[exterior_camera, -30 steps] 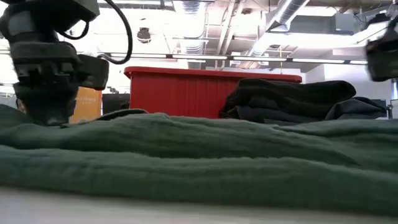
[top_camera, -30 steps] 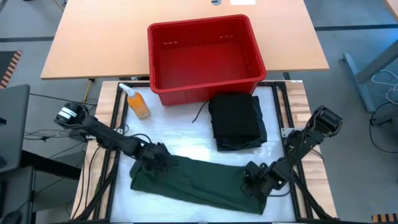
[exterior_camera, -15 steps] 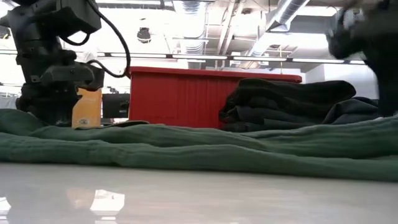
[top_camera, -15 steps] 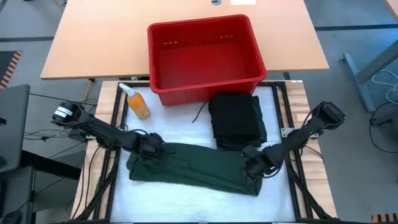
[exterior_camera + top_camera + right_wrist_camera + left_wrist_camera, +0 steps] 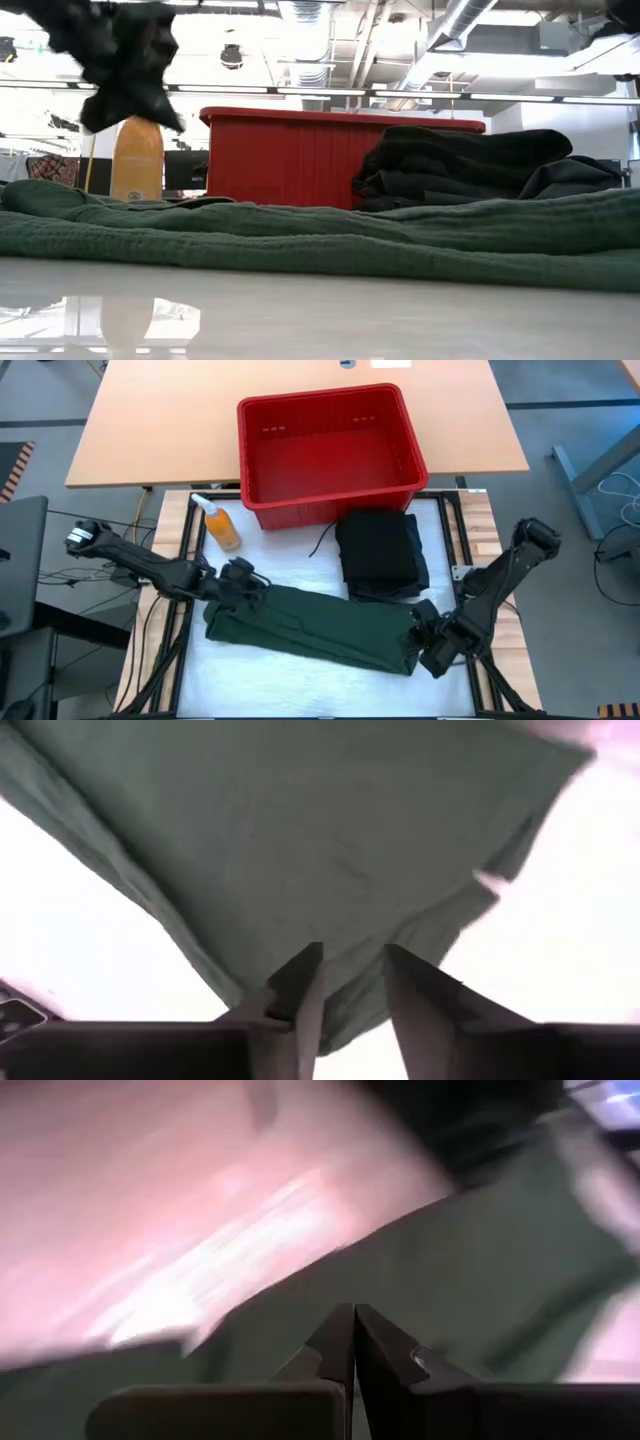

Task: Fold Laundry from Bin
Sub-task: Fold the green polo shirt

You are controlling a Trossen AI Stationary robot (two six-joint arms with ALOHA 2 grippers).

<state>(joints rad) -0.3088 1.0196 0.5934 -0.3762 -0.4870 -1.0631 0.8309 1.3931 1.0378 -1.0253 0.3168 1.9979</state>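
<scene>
Risks: fold in shirt (image 5: 315, 632) liable to slump open or skew, being loose soft cloth with no grip on it; right fingers (image 5: 345, 990) well above the 3 o'clock hem, apt to snag and drag it if lowered onto it; left fingers (image 5: 352, 1342) well above the 9 o'clock end, apt to rumple it likewise. Black pile (image 5: 380, 555) just beside shirt at 1 o'clock, could be nudged.

Shirt: dark green, folded into a long band across near part of table (image 5: 300, 595), running 9 to 3 o'clock. Low view: lying flat, lightly wrinkled.

Left gripper (image 5: 240, 575): at shirt's 10 o'clock corner, above cloth. Fingers together, nothing between them; green cloth well below the tips.

Right gripper (image 5: 435, 645): off shirt's 3 o'clock end. Fingers apart, gap empty; shirt's edge and corner well below the tips, not clamped.

Bin (image 5: 330, 445): red, at 12 o'clock, no laundry seen in it.

Black pile: folded, stacked between bin and shirt.

Bottle (image 5: 220, 525): orange, at 10 o'clock, beside bin.
</scene>
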